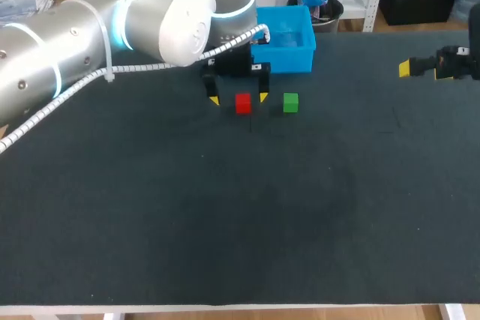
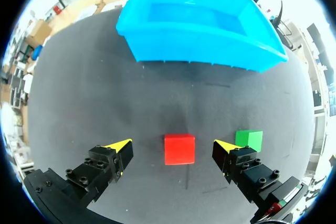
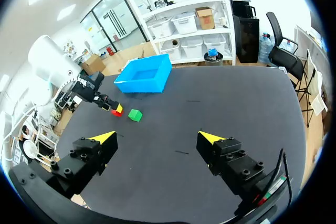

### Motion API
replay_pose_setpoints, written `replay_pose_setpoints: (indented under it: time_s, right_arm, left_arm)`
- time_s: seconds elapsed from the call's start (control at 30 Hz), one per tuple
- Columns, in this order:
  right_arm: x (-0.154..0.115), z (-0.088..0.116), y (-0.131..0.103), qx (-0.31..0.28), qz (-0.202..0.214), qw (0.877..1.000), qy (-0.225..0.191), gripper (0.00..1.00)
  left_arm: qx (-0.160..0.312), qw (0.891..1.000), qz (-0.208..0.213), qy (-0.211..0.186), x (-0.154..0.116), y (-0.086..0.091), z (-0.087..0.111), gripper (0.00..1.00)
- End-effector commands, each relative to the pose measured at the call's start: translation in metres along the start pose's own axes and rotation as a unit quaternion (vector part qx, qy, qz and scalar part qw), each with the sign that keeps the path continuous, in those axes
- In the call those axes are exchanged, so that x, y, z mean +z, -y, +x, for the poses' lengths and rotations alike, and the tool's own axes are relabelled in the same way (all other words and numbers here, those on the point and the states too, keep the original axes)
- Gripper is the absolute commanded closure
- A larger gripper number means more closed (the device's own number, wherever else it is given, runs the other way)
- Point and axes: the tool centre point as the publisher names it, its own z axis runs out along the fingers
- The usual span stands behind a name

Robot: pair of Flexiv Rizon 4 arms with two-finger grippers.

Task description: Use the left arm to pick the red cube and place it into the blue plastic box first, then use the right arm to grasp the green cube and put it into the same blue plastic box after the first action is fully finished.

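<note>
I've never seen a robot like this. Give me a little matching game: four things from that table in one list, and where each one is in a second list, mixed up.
Things
1. red cube
2. green cube
3. blue plastic box
4. right gripper

Places
A. at the far edge of the table
B. between the open fingers of the left gripper, touched by neither
C. open and holding nothing, over the table's right side
D. on the table just outside one left gripper finger

Pairs: 1-B, 2-D, 3-A, 4-C

Glossy plastic box (image 2: 199,30), matt cloth-like table (image 1: 225,215)
</note>
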Motion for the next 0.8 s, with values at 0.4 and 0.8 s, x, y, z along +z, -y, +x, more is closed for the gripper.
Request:
replay_pose_setpoints:
  time_s: [0.4, 0.8]
  right_arm:
    - [-0.0001, -0.0001, 0.0005, 0.0, -0.001, 1.0, 0.0, 0.0]
    - [-0.0001, -0.0001, 0.0005, 0.0, -0.001, 1.0, 0.0, 0.0]
  left_arm:
    - [-0.018, 1.0, 0.001, 0.005, 0.0135, -0.0016, 0.0062, 0.0]
    - [-0.013, 1.0, -0.007, 0.006, 0.0134, 0.0016, 0.0091, 0.0]
